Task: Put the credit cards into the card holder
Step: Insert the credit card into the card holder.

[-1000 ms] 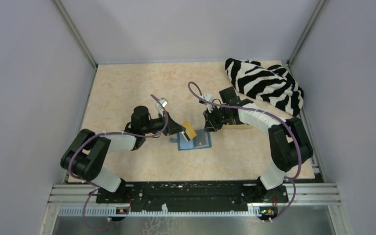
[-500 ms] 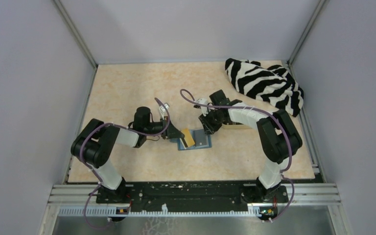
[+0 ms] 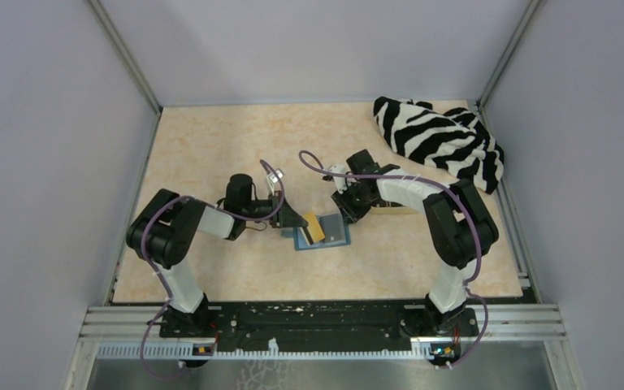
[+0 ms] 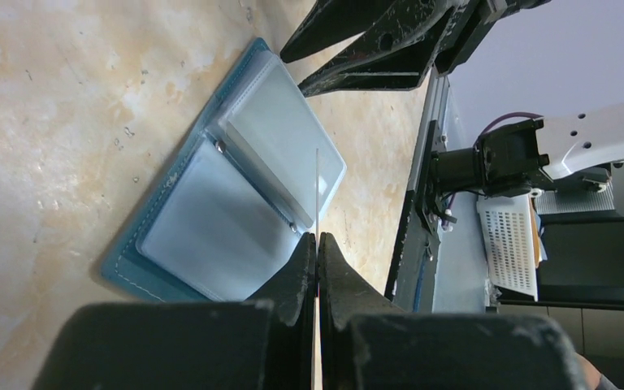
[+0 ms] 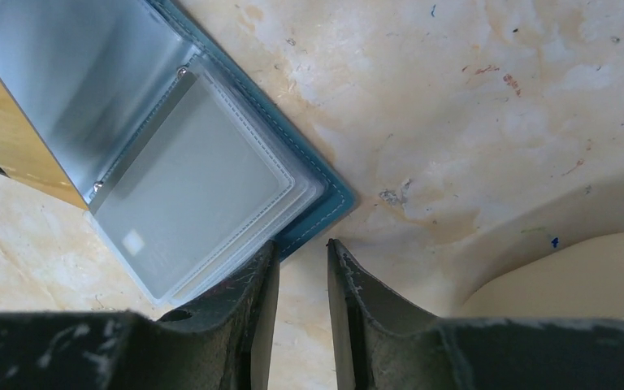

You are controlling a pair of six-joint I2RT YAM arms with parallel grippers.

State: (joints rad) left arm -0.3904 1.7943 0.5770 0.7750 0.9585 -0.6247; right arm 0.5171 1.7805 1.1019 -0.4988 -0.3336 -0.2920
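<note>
Where the two arms meet at mid-scene, the beige marbled bench (image 3: 211, 154) carries everything. The black-and-white zebra-striped cloth (image 3: 439, 138) lies bunched in the far right corner, well apart from the work. A tan smooth-rimmed tray (image 5: 585, 276) sits just right of centre, mostly hidden under the right arm (only a pale curved edge shows in the right wrist view). The small teal-blue rectangular card holder (image 3: 335, 236) lies flat at the centre of the bench, opened like a booklet with its clear plastic sleeves facing up. Over its left half stands the thin orange-gold rectangular credit card (image 3: 315, 227), tilted; whether its lower edge touches the sleeves I cannot tell. The left pincer (image 4: 317, 244) is clamped on that card, its fingers pressed together with the card edge-on between them. The right pincer (image 5: 302, 258) sits low at the holder's far right corner. Its fingers are slightly apart with only bare bench showing between them, so it grips nothing.
</note>
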